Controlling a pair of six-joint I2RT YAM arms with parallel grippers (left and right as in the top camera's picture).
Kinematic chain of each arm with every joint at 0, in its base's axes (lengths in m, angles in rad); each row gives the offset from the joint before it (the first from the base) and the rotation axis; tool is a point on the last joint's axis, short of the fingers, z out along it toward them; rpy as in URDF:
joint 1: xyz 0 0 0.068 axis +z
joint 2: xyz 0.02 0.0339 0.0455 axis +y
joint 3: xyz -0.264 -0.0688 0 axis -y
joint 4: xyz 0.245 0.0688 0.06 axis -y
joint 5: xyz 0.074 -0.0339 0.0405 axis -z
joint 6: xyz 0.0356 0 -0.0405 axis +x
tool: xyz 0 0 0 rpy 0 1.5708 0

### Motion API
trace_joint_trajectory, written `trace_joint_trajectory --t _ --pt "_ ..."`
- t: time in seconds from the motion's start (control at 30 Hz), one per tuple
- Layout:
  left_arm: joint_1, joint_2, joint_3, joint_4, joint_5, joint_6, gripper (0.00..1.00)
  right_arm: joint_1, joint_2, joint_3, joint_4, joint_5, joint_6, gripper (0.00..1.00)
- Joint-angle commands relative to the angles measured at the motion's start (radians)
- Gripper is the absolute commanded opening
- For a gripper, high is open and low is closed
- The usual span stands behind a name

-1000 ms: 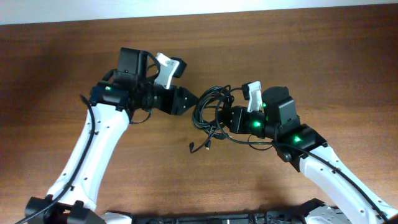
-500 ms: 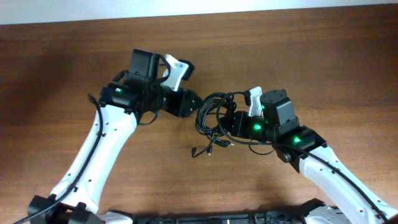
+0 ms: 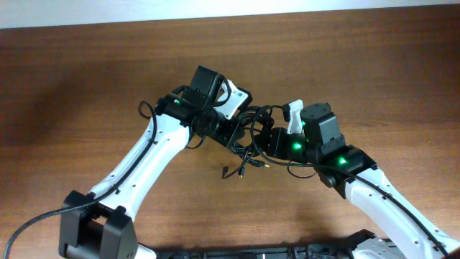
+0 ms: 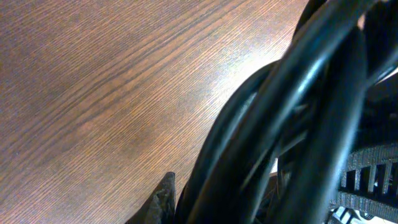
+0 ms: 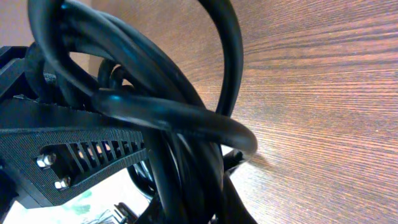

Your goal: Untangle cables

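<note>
Cables (image 3: 250,147): black tangle at mid-table, caught between both grippers. Loose tails with plug ends (image 3: 225,173) trail toward the near side.
Right gripper (image 3: 264,140): closed on the right side of the tangle, with several strands bunched against its finger.
Left gripper (image 3: 237,135): pushed into the left side of the tangle, strands crowding its fingers. Whether they pinch any strand cannot be told.
Handling: judged light, limp and smooth. A pulled strand will likely slip and drag its neighbours, and plugs may snag in loops.
Hold: best on a single strand at an outer loop, or just behind a plug, not on the bunch.
Table (image 3: 86,72): wood, with its far edge well apart from the tangle.
Room: open wood to the left, right and far. The near side is narrowed by both arms.
</note>
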Motion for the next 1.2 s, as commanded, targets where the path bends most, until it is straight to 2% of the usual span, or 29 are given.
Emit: trace_joint_trajectory --t 0.0,0.03,0.07,0.13,0.2,0.23,0.37,0.43,0.47,0.5,0.53,0.6,0.67,0.7,0.73,0.77,0.87,0.9,0.93,0.97,1.07,1.17 --pt "0.010 0.014 0.014 0.012 -0.082 -0.049 0.00 0.005 -0.011 0.010 -0.027 0.024 -0.018 0.11" --pt "0.012 0.014 0.014 0.014 -0.083 -0.076 0.00 0.005 -0.011 0.010 -0.043 0.047 -0.018 0.18" --pt "0.014 0.014 0.014 0.023 -0.083 -0.119 0.00 0.005 -0.011 0.010 -0.057 0.055 -0.019 0.36" --pt "0.014 0.014 0.014 0.053 -0.134 -0.301 0.00 0.005 -0.011 0.010 -0.062 0.053 -0.018 0.82" --pt "0.014 0.014 0.014 0.053 -0.264 -0.433 0.00 0.005 -0.011 0.010 -0.064 0.050 -0.018 0.99" --pt "0.014 0.014 0.014 0.048 -0.351 -0.557 0.00 0.005 -0.011 0.010 -0.064 0.049 -0.018 0.99" --pt "0.014 0.014 0.014 0.068 -0.359 -0.616 0.00 0.005 -0.011 0.010 -0.063 -0.020 -0.047 0.99" --pt "0.020 0.014 0.016 0.077 -0.378 -0.616 0.00 0.013 -0.011 0.010 -0.061 -0.055 -0.238 0.99" --pt "0.032 0.014 0.019 0.076 -0.366 -0.616 0.00 0.029 -0.011 0.010 -0.061 -0.036 -0.412 0.99" --pt "0.039 0.012 0.021 0.073 -0.348 -0.616 0.00 0.042 -0.011 0.010 -0.060 0.008 -0.476 0.99" --pt "0.051 0.002 0.022 0.072 -0.304 -0.616 0.00 0.071 -0.011 0.010 -0.035 0.089 -0.498 0.99" --pt "0.054 -0.017 0.022 0.073 -0.287 -0.616 0.00 0.107 -0.006 0.010 0.018 0.108 -0.498 0.99" --pt "0.053 -0.038 0.022 0.074 -0.265 -0.617 0.00 0.137 0.016 0.010 0.053 0.134 -0.498 0.90" --pt "0.053 -0.045 0.022 0.074 -0.254 -0.617 0.00 0.152 0.037 0.010 0.065 0.156 -0.497 0.81" --pt "0.053 -0.055 0.022 0.073 -0.254 -0.617 0.00 0.167 0.066 0.010 0.082 0.157 -0.496 0.68" --pt "0.053 -0.055 0.022 0.072 -0.253 -0.617 0.00 0.175 0.093 0.010 0.106 0.152 -0.481 0.60" --pt "0.053 -0.055 0.021 0.058 -0.246 -0.616 0.00 0.176 0.122 0.010 0.163 0.152 -0.425 0.26" --pt "0.053 -0.055 0.021 0.059 -0.246 -0.617 0.00 0.176 0.121 0.010 0.170 0.151 -0.425 0.11" --pt "0.053 -0.055 0.021 0.059 -0.246 -0.616 0.00 0.175 0.119 0.010 0.170 0.147 -0.380 0.04" --pt "0.053 -0.055 0.021 0.059 -0.248 -0.615 0.00 0.175 0.115 0.010 0.171 0.130 -0.360 0.04" --pt "0.053 -0.055 0.021 0.059 -0.280 -0.468 0.00 0.158 0.053 0.019 0.169 -0.032 -0.332 0.04" --pt "0.051 -0.055 0.021 0.059 -0.271 -0.376 0.00 0.087 -0.018 0.025 0.170 -0.045 -0.195 0.04"
